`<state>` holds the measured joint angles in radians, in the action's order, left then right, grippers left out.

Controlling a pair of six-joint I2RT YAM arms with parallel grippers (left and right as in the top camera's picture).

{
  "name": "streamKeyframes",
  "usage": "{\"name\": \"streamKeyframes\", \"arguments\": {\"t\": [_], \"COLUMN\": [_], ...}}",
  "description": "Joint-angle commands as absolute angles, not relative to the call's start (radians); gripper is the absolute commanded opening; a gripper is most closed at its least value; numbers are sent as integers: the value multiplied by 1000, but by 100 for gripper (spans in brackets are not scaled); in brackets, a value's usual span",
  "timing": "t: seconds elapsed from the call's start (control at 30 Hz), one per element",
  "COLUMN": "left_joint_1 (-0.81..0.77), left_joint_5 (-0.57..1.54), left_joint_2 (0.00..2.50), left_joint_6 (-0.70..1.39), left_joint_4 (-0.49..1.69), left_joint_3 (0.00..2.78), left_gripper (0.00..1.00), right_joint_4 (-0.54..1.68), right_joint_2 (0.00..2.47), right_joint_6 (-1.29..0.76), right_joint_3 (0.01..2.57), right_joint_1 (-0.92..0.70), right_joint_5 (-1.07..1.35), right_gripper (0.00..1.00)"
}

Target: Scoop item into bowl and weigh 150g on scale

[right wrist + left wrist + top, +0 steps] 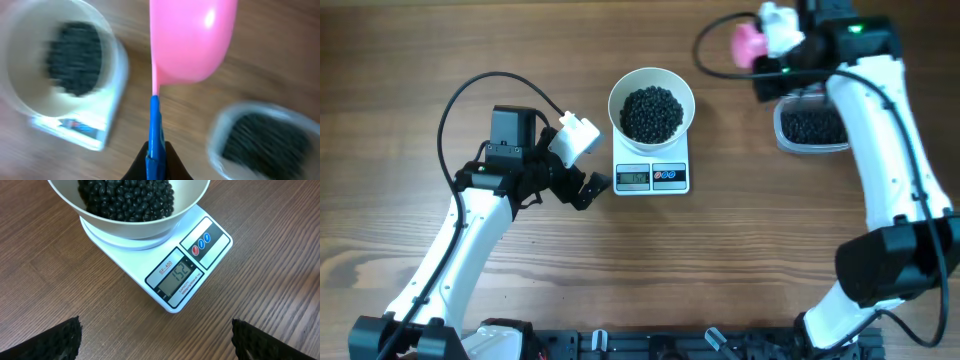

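Many small black beans (pixel 651 112) fill the white bowl (pixel 617 92), which sits centred on the scale (pixel 651 178) in the middle of the table. The display (pixel 176 276) reads 152, so I judge the weighing nearly done and slightly over target.

Procedure for this step, as I judge it:
1. Keep both arms off the bowl and scale so that the reading settles.
2. If trimming is required, lift out only a few beans with the scoop tip and return them to the tub (pixel 782 135), far right.

Orientation: the scale's display edge faces the near side. Its long axis appears to run near to far, though the bowl covers the far part.

The right gripper (pixel 155 162) is clenched on the blue handle of the pink scoop (pixel 192 40), far right; the scoop looks empty and points left. The left gripper (pixel 588 188) is released, just left of the scale, grasping nothing.
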<state>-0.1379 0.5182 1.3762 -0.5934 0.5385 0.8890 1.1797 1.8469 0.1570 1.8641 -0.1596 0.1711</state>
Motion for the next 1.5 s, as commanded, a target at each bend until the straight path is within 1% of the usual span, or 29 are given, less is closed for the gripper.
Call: {"name": "streamKeyframes", "arguments": {"t": [0.0,0.17,0.43,0.67,0.83,1.2,1.47], "left_joint_1": [-135,-135,-135,-135,-135,-135,-135], "left_joint_5": [526,526,526,526,526,526,526], "left_joint_2": [1375,1375,1375,1375,1375,1375,1375], "left_joint_6": [-598,-598,-598,-598,-598,-598,-598], "left_joint_4": [539,539,539,539,539,539,538], "left_joint_3": [883,883,883,883,883,883,883], "left_gripper": [100,100,100,100,100,100,100], "right_joint_4": [1105,1084,1108,1132,1144,1088,1092], "right_joint_2": [1860,1917,2039,2059,2074,2080,2108], "right_joint_6": [138,131,133,131,133,132,158], "right_joint_3": [1890,1890,1890,1889,1872,1840,1840], "right_joint_1": [-281,-380,-442,-446,-448,-453,-463], "right_joint_5": [282,256,169,67,41,34,46], "right_gripper": [4,4,4,4,4,4,4]}}
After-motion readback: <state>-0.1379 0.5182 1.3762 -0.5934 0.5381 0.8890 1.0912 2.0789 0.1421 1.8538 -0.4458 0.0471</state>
